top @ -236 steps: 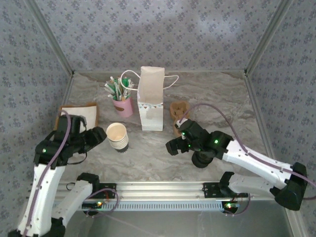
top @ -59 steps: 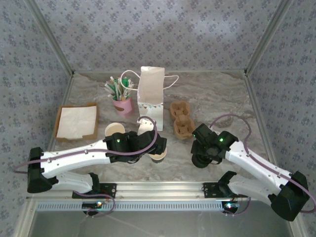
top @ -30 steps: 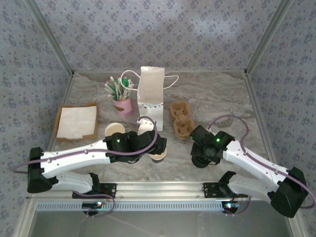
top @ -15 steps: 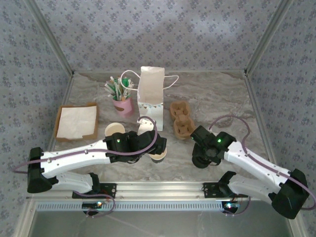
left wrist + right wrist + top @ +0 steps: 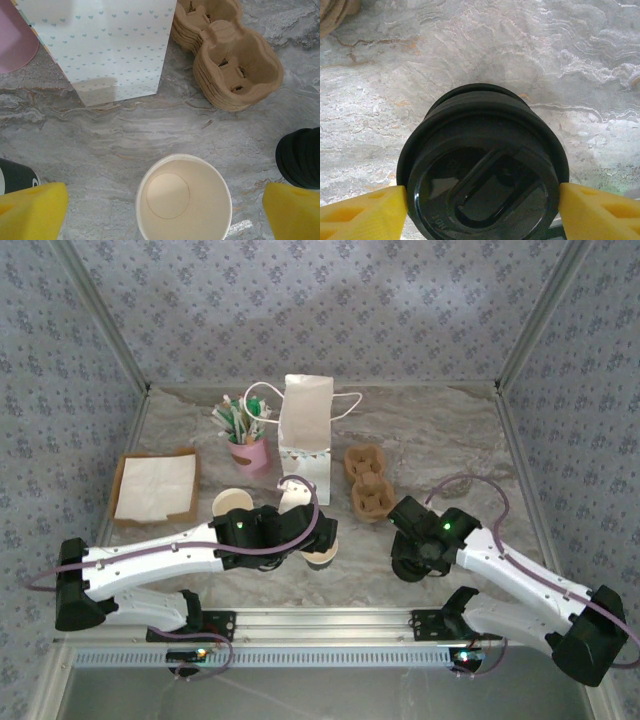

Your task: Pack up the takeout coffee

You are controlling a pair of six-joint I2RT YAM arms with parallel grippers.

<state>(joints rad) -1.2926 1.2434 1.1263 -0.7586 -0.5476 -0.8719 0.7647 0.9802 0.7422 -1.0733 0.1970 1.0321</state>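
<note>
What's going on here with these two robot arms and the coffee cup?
They're packing a takeout coffee. The left arm has its jaws wide open above an empty white paper cup standing on the table, not gripping it. The right arm has its jaws against both sides of a black lid. The cup has no lid yet, and the paper bag and cardboard cup carriers wait behind.

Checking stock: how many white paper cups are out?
2 seen: one cup below the open left gripper, one topping the stack beside it; more nested below may be hidden.
</note>
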